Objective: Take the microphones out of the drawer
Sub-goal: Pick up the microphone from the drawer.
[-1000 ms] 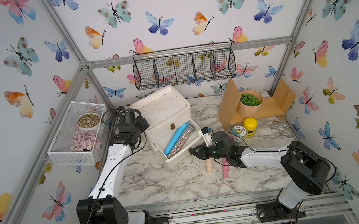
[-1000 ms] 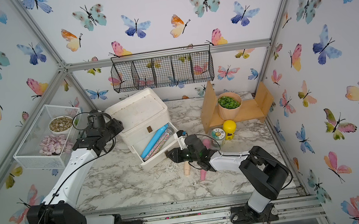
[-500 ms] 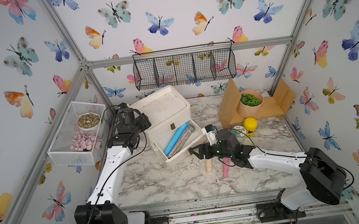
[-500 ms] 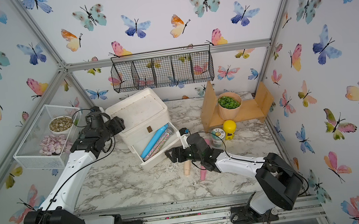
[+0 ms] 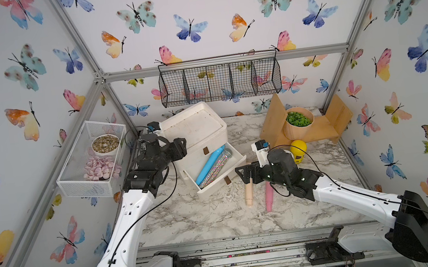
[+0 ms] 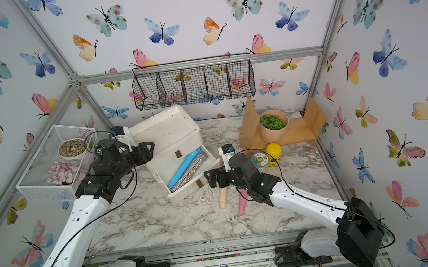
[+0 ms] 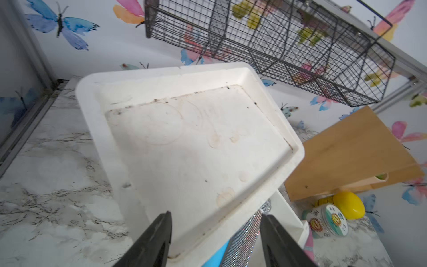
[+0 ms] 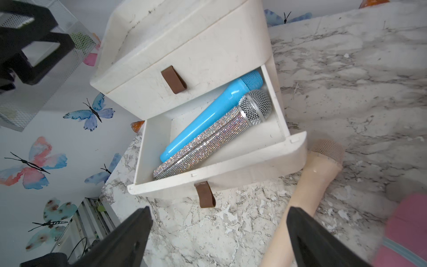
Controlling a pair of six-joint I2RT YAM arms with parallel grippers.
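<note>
I am looking into a cell papered with butterflies, with a marbled surface (image 5: 204, 218) as its floor. In both top views a white drawer unit (image 5: 195, 126) stands toward my left arm's side, its lower drawer (image 5: 210, 191) pulled out. A blue microphone (image 5: 209, 165) and a glitter microphone (image 5: 216, 169) lie inside it, side by side and touching. A beige microphone (image 5: 248, 195) and a pink microphone (image 5: 269, 196) lie on the surface just in front of the drawer, apart from each other. My left tool (image 5: 182, 148) hangs at the unit's near left corner. My right tool (image 5: 243, 174) hangs over the beige microphone, just beside the drawer's front. From the left wrist, the left tool's fingers (image 7: 159, 231) are spread apart with nothing between them, above the edge of the unit's stained top. A strip of the glitter microphone shows below that edge. From the right wrist, the right tool's fingers (image 8: 129, 238) stand wide apart and grip nothing. One finger crosses over the beige microphone's handle, which rests on the surface. The two microphones in the drawer lie slanted, heads toward its back, the glitter one nearer the front wall.
</note>
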